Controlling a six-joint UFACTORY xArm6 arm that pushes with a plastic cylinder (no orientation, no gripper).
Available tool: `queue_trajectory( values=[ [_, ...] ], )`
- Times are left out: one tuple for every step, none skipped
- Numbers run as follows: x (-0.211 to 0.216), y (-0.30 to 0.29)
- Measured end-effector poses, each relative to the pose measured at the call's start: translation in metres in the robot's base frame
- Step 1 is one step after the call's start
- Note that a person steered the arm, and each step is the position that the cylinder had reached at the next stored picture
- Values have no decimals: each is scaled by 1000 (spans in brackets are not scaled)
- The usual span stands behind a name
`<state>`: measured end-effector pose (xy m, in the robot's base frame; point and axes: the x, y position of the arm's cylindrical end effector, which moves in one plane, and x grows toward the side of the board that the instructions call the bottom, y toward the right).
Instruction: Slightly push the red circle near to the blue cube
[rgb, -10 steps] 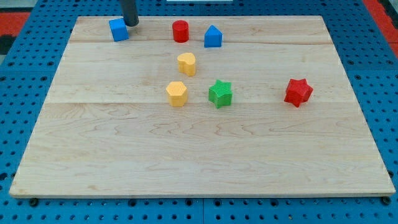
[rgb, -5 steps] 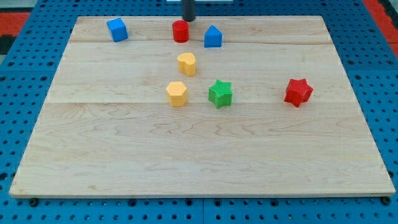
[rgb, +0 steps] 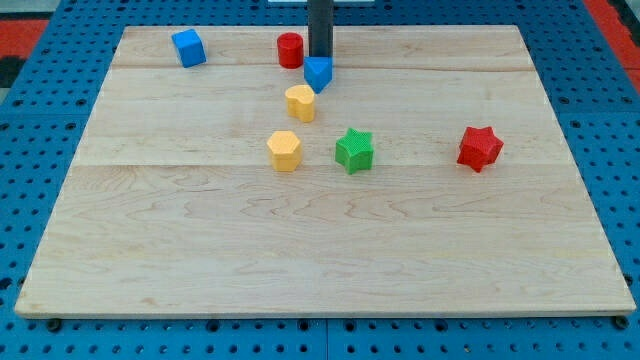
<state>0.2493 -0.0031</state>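
Note:
The red circle (rgb: 290, 50) stands near the board's top edge. The blue cube (rgb: 188, 47) sits well to its left, apart from it. My rod comes down from the view's top, and my tip (rgb: 320, 59) is just right of the red circle. The tip is against the top of a blue house-shaped block (rgb: 318, 74), which partly hides it. The tip does not touch the red circle.
A yellow heart block (rgb: 300, 102) lies just below the blue house-shaped block. A yellow hexagon (rgb: 285, 150) and a green star (rgb: 354, 150) sit mid-board, with a red star (rgb: 479, 148) at the right. All rest on the wooden board (rgb: 300, 260).
My tip has moved right from beside the blue cube, past the red circle's top, to its right side. The blue house-shaped block has shifted left and down. The red circle has barely moved.

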Motion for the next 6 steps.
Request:
queue_trajectory(
  values=[
    [0, -16],
    [0, -38],
    [-2, -44],
    [-11, -44],
    [-14, -15],
    [0, 39]
  ],
)
